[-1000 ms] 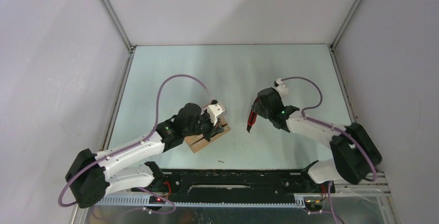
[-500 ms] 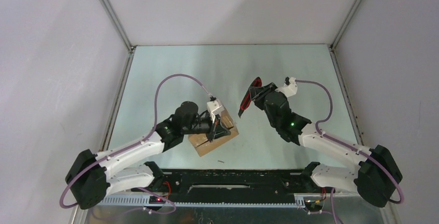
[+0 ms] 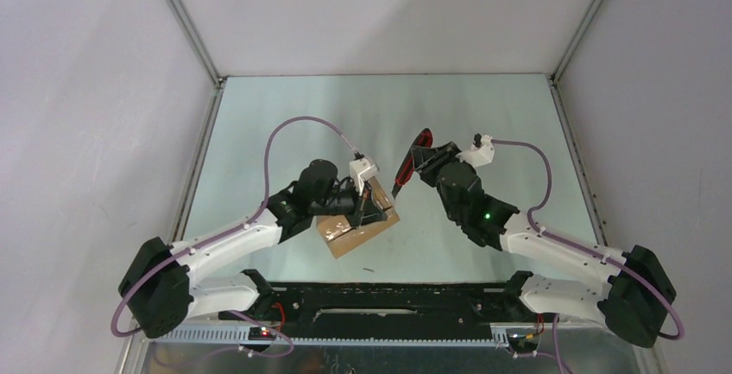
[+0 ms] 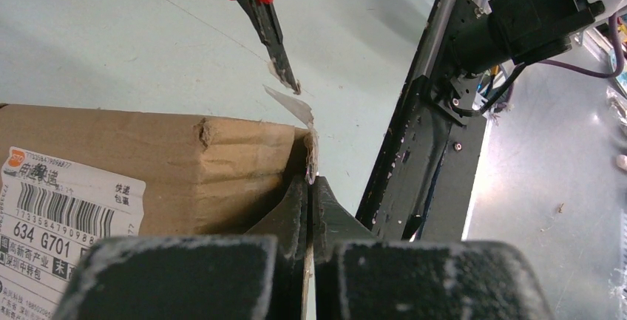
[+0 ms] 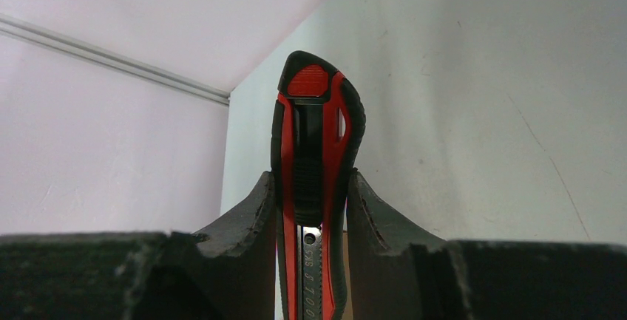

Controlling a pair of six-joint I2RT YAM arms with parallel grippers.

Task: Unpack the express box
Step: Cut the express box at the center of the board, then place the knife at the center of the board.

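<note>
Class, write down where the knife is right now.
Top view, just right of centre: the knife sits in the right gripper, its tip near the right corner of the box.

A red-and-black utility knife (image 3: 411, 162) hangs tilted above the pale green table (image 3: 388, 106), with its rounded red end up toward the back and its thin dark blade (image 4: 276, 46) slanting down toward the near side. White walls (image 3: 380, 11) close the table in on three sides, and metal strips (image 3: 183, 20) run up the back corners. A black rail (image 3: 388, 298) lies along the near edge, with a small dark speck (image 3: 369, 268) on the table just in front of it.
</note>
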